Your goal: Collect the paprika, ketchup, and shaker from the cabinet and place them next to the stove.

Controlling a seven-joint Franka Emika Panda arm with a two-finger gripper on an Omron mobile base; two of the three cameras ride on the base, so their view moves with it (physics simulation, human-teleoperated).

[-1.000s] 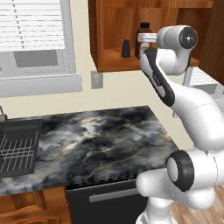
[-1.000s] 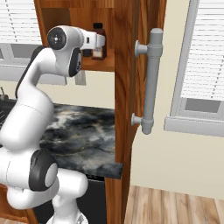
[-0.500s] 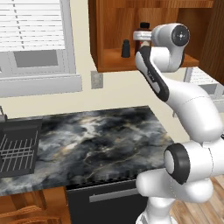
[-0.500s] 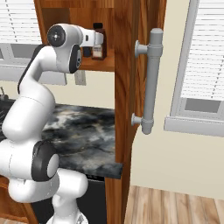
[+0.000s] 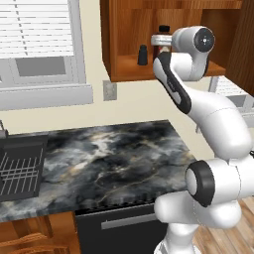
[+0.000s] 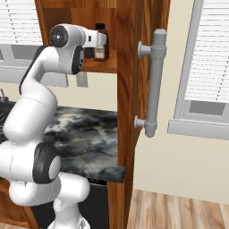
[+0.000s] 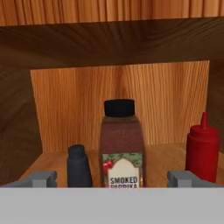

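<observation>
The cabinet stands open in front of the hand. On its shelf the paprika is in the middle, the small dark shaker is to its left and the red ketchup to its right. My gripper is open, its fingertips spread either side of the paprika and short of it, holding nothing. From the left base view the gripper hovers at the shelf front, partly covering the paprika, with the shaker to its left. The stove is out of view.
The open cabinet door with its long grey handle hangs to the arm's right. Below lies a dark marble counter, with a black rack at its left end. A window is on the left wall.
The arm's upper joints have risen slightly and the hand has edged closer to the shelf front. The jaws stay wide apart and the three containers have not moved.
</observation>
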